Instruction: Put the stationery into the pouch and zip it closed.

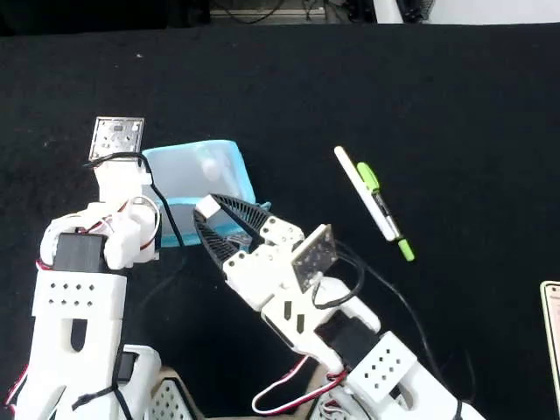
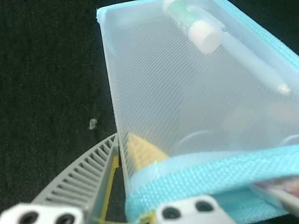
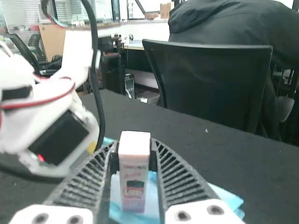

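- A card (image 1: 551,328) lies at the table's (image 1: 350,87) right edge, nearest the arms' bases and well apart from everything else
- The right gripper (image 1: 213,216) has its black ribbed fingers closed to a narrow gap on a white eraser (image 3: 134,172), which stands upright between them with its top end above the fingertips
- The eraser's sleeve carries a short line of dark print over a pink picture; the letters are too small to make out
- From above, the eraser sits over the near edge of the pouch (image 1: 199,179); the right wrist view shows the teal fabric just below the fingers
- The left gripper (image 2: 122,145) is at the pouch's left near corner, closed on its side wall: the grey ribbed finger lies against the outside, and a yellow tip shows through the mesh just inside
- The pouch is translucent with a teal zip band, and its mouth is on the side nearest the arms
- Inside it, at the far end, lie a white-capped stick with a green body (image 2: 191,23) and a slim white pen (image 2: 254,63) beside it
- Both arms carry small square bare circuit boards, no readable words
- To the right of the pouch, well clear of both grippers, a white pen (image 1: 360,188) and a green highlighter with dark print on its barrel lie touching, side by side on the black cloth
- Beyond the table's far edge stands a black chair (image 3: 210,84)
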Controlling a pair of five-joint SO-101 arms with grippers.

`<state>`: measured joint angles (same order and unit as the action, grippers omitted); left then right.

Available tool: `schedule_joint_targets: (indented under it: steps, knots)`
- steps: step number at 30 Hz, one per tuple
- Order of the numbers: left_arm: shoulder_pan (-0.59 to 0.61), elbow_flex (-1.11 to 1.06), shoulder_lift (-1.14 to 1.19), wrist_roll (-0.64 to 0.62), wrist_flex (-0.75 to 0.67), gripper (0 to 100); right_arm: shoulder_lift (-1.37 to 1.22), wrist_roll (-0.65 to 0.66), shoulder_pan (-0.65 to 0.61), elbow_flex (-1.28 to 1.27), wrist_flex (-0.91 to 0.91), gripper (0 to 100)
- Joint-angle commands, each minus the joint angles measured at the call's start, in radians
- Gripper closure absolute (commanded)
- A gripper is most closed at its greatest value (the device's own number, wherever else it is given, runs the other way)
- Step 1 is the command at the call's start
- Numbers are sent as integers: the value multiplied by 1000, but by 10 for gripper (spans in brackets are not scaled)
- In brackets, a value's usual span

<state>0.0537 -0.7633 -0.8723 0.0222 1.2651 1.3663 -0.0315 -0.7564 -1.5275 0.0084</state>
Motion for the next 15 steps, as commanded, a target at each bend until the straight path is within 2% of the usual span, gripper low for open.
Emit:
schedule_joint_targets:
  steps: [1,15]
  knots:
    - [-8,8,5,-14,23,970,22,0,-5,-15,-26,987]
    - [-7,8,5,-14,23,970,22,0,0,-25,-14,987]
